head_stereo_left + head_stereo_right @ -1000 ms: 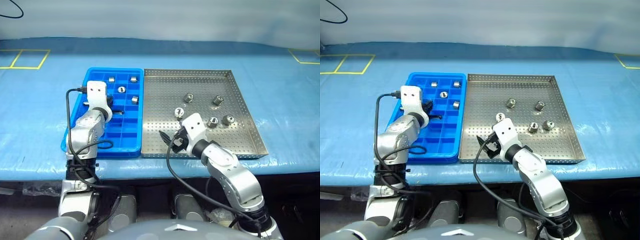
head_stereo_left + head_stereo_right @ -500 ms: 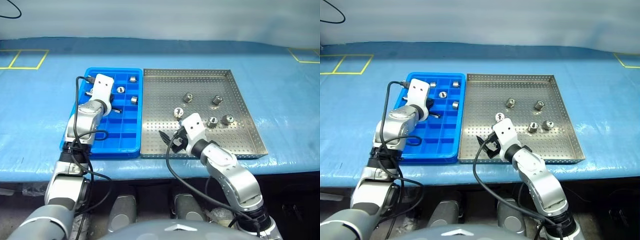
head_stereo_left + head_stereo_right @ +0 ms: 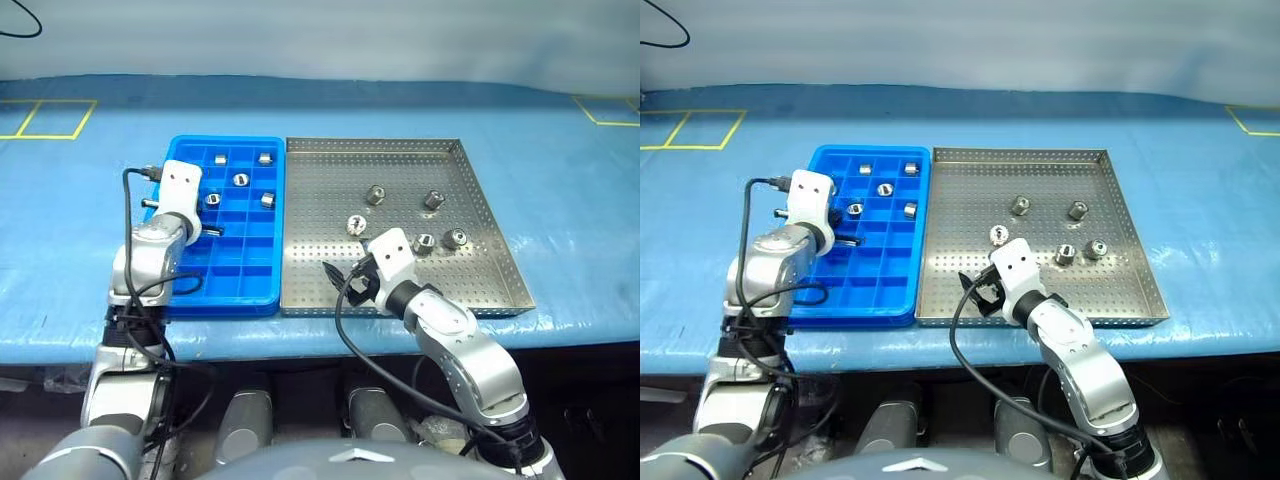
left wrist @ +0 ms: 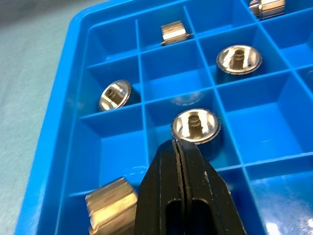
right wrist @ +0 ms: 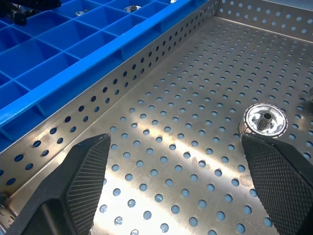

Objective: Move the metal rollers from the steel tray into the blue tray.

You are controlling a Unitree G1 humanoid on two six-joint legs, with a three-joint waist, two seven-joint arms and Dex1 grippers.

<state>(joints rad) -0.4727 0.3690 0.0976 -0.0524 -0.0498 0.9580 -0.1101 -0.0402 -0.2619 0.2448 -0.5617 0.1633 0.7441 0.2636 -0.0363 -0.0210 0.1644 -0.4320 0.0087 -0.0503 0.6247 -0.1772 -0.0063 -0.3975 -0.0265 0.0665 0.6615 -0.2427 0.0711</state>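
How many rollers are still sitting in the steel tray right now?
5. In the steel tray: one far centre, one far right, one mid-left, and two side by side at and. The right gripper may hide another.

Blue tray (image 3: 228,290) lies left of and against steel tray (image 3: 400,290); rollers (image 3: 375,195) sit in both.
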